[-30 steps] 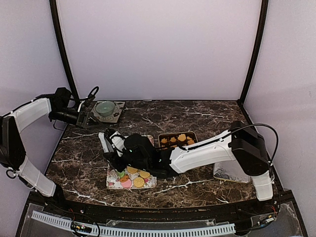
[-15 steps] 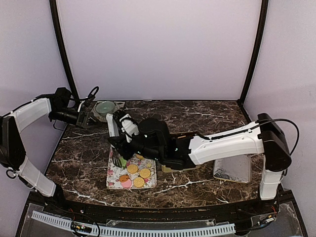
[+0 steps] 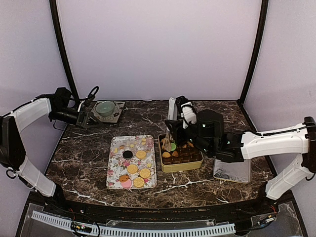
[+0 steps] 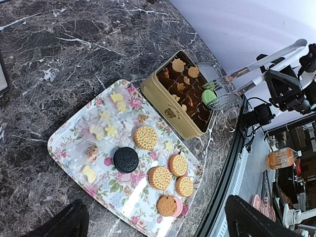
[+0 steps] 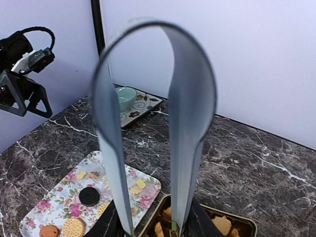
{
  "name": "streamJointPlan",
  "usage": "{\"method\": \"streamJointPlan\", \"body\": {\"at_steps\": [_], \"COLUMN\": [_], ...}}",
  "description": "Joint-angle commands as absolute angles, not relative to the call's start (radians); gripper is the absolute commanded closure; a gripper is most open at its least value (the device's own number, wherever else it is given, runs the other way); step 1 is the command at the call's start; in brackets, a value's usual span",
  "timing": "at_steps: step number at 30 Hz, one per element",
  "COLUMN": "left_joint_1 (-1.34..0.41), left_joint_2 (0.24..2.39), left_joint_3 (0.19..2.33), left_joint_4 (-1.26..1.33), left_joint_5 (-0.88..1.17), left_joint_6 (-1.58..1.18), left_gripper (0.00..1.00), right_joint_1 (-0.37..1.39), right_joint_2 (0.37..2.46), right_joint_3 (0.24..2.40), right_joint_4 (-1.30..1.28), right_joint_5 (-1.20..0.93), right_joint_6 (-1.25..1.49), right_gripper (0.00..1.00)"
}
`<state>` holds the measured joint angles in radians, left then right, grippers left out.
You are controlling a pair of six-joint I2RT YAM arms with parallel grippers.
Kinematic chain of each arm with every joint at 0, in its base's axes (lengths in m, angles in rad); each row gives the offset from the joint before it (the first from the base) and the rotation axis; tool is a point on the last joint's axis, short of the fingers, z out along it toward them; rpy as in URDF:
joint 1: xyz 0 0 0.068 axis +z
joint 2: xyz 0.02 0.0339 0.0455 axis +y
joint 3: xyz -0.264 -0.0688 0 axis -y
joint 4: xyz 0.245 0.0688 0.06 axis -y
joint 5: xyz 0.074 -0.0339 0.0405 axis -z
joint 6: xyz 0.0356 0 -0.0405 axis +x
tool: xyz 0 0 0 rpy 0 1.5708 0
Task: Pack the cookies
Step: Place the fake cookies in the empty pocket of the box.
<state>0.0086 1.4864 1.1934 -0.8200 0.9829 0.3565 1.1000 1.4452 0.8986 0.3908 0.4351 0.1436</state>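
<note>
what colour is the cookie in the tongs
Green cookie in the tongs; left wrist view shows it best.

Soft, even light fell from above, leaving only faint shadows on the marble table (image 3: 197, 111). In the left wrist view the cookies (image 4: 146, 137) were sharp, with white glare on the near end of the flowered tray (image 4: 64, 143). In the right wrist view the tongs (image 5: 190, 123) loomed close and blurred, while the far background was clearer.
</note>
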Motion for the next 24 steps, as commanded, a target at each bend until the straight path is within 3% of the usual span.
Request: {"method": "streamJointPlan", "body": {"at_steps": [1,19,24], "left_joint_1": [0.013,0.013,0.014], "left_joint_2": [1.464,1.468,1.470], "left_joint_3": [1.189,1.185,1.186], "left_joint_4": [-0.830,-0.831,-0.830], "left_joint_5": [1.006,1.000,1.002], "left_joint_6": [0.358,0.361,0.359], "left_gripper": [0.01,0.01,0.01], "right_joint_1": [1.052,0.961,0.954], "right_joint_2": [1.356,1.361,1.368], "right_joint_3": [0.805,0.739,0.742], "right_joint_4": [0.406,0.418,0.419], "right_joint_5": [0.500,0.484,0.472], "right_joint_6": [0.185,0.193,0.193], "right_gripper": [0.63,0.64,0.57]}}
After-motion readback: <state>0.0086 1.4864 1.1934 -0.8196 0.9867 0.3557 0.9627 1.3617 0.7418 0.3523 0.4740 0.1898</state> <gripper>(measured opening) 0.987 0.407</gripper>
